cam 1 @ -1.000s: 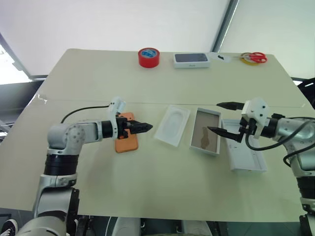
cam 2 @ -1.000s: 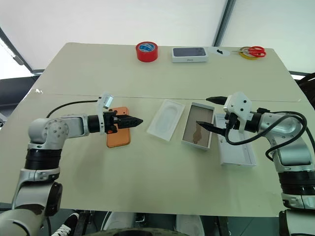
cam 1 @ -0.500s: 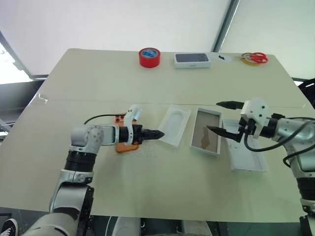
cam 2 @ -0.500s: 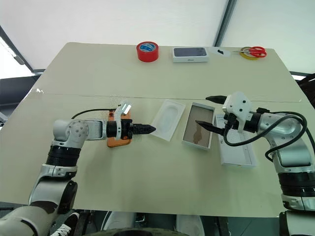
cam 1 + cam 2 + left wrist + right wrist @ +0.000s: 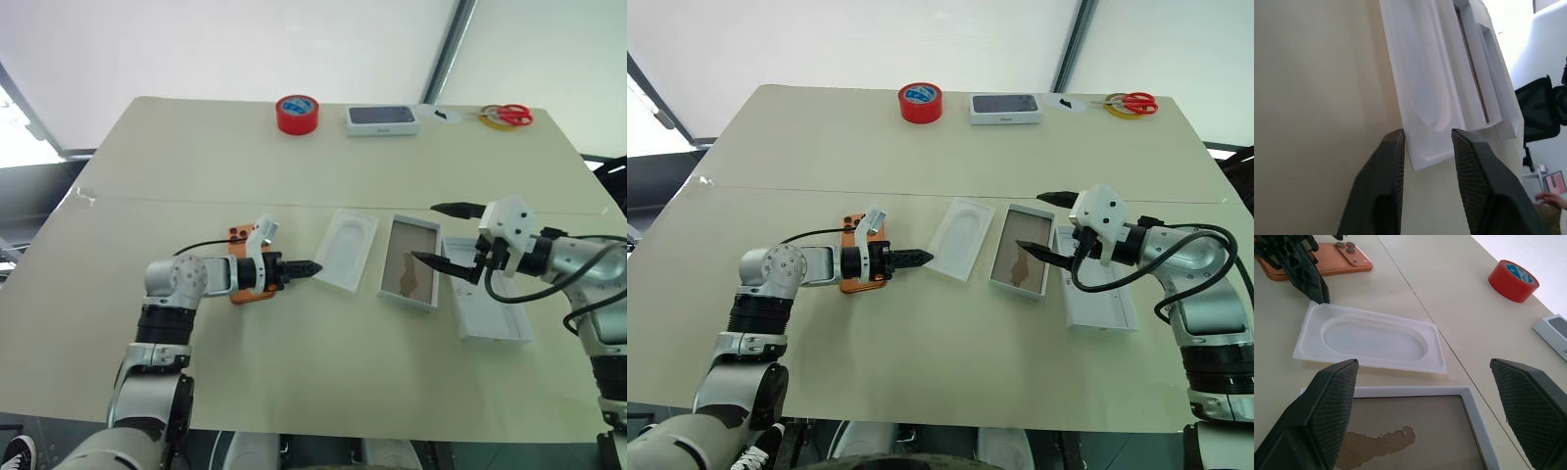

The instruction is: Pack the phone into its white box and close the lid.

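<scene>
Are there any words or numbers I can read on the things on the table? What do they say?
No text here can be read.
Red tape roll: its blue centre label has pale marks, too blurred to read.
White box with a dark top: a faint mark on its front side, too small to read.
Phone, white box, lid, white insert: no writing visible.

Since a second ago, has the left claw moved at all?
Yes. The left claw has slid across the table toward the white insert, its tips now at the insert's near corner, and its fingers have narrowed.
</scene>
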`<state>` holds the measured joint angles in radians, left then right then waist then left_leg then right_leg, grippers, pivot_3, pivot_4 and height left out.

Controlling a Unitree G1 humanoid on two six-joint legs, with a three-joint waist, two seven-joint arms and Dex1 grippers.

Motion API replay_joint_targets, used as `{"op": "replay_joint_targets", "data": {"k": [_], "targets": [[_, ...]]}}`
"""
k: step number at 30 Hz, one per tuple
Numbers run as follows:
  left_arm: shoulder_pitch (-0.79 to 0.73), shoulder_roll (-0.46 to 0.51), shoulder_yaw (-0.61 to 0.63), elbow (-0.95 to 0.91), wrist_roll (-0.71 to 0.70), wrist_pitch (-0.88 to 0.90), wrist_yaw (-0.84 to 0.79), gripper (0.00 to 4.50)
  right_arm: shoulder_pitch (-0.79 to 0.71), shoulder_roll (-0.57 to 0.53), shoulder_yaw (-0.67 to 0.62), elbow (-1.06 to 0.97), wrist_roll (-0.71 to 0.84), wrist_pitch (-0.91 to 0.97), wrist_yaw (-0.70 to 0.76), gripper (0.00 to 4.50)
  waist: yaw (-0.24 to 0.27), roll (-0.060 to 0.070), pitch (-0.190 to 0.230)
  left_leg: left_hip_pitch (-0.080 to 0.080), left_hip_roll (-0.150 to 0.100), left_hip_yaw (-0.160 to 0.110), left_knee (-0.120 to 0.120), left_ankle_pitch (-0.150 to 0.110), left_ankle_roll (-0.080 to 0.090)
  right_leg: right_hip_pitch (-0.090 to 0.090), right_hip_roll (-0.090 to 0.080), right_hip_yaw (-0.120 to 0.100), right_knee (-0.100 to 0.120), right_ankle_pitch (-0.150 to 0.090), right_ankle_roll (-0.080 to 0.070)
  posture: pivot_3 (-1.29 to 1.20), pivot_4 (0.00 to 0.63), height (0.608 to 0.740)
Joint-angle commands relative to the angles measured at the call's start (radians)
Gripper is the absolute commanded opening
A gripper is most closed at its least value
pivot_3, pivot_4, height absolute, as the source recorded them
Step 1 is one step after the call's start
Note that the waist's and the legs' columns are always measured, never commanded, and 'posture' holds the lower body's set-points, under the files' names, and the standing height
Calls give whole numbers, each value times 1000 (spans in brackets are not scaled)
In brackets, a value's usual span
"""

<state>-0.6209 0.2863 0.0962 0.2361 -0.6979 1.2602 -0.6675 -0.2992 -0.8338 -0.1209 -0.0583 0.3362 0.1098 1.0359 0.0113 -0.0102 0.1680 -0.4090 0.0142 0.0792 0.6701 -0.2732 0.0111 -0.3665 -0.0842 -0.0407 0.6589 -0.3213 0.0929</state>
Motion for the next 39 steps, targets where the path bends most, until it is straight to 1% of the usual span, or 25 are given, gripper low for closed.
{"op": "replay_joint_targets", "data": {"k": [1,3,6,11,19,23,29,32,34,35,39], "targets": [[-15,-10,60,29,-35,11,3,1892,-7,-4,-25,-52,7,-9,-10,4500,0,0,0,0,0,0,0,0,0,0,0,0,0,0,0,0,150,730],[-18,-12,60,54,-20,-8,5,1892,-11,-4,-24,-54,7,-7,-12,4500,0,0,0,0,0,0,0,0,0,0,0,0,0,0,0,0,150,730],[-20,-22,83,68,-38,6,-1,1892,-11,-5,-24,-59,7,-4,-14,4500,0,0,0,0,0,0,0,0,0,0,0,0,0,0,0,0,150,730],[-7,-21,55,68,-28,25,-6,1892,-19,-10,-26,-70,6,4,-21,4500,0,0,0,0,0,0,0,0,0,0,0,0,0,0,0,0,150,730],[-27,12,-41,20,15,21,-18,1892,-31,-7,-23,-85,6,17,-30,4500,1,0,0,0,0,0,0,0,0,0,0,0,0,0,0,0,150,730],[-42,1,-36,35,16,17,-9,1892,-35,-5,-20,-92,6,23,-36,4500,1,0,0,0,0,0,0,0,0,0,0,0,0,0,0,0,150,730],[-24,-26,-46,59,28,-5,-3,1892,-43,-7,-22,-109,11,37,-42,4500,2,0,0,0,0,0,0,0,0,1,0,0,0,0,0,0,150,730],[-23,-36,-41,72,33,-7,8,989,-47,-9,-23,-116,10,42,-44,4500,2,0,-1,0,0,0,0,0,0,1,0,0,0,0,0,0,150,730],[-28,-38,-34,79,37,-13,14,90,-49,-11,-24,-119,9,43,-45,4500,0,0,-1,2,0,0,0,0,0,2,0,0,0,0,0,0,150,730],[-31,-38,-27,85,34,-10,13,30,-49,-11,-25,-120,8,44,-45,4500,-1,0,-1,3,0,0,0,0,0,3,0,0,0,0,0,0,150,730],[-39,-33,-3,93,15,14,10,30,-39,-13,-27,-116,-1,34,-43,4500,-3,1,-1,2,0,0,-1,0,-1,2,0,0,0,0,0,0,150,730]]}}
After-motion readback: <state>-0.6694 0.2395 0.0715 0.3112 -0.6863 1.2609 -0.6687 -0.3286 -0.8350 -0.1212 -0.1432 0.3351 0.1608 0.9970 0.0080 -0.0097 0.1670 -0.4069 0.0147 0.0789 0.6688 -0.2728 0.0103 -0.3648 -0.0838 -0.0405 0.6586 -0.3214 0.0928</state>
